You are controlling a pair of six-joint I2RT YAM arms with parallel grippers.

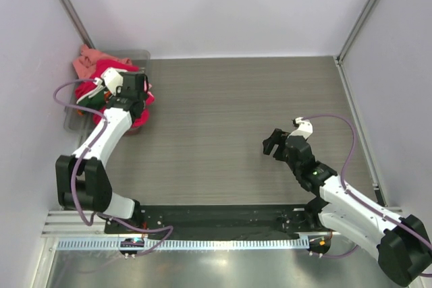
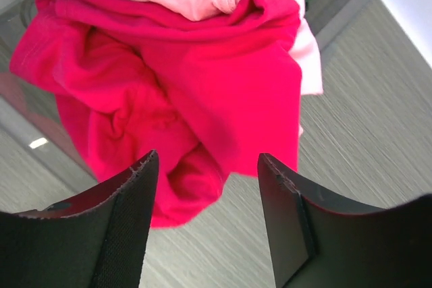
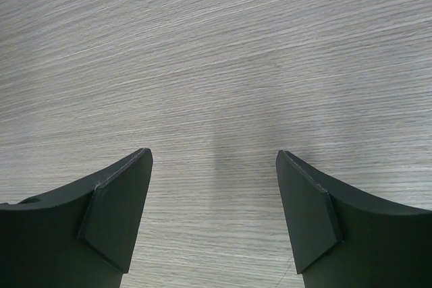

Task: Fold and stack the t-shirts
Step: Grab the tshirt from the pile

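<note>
The t-shirts [image 1: 91, 65] are being contained, heaped, in a clear bin [image 1: 138, 54] at the tabletop's [image 1: 236, 99] far left. The left claw [image 2: 207, 160] is being poised, jaws apart, over the crimson tee [image 2: 202, 79], seemingly for a pinch. The right claw [image 3: 212, 156] is being held wide, empty, at right.

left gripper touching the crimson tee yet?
Cannot tell. The left wrist view shows the crimson tee bulging behind the spread fingers of the left gripper, with neither contact nor a gap plain. The top view hides that spot.
</note>
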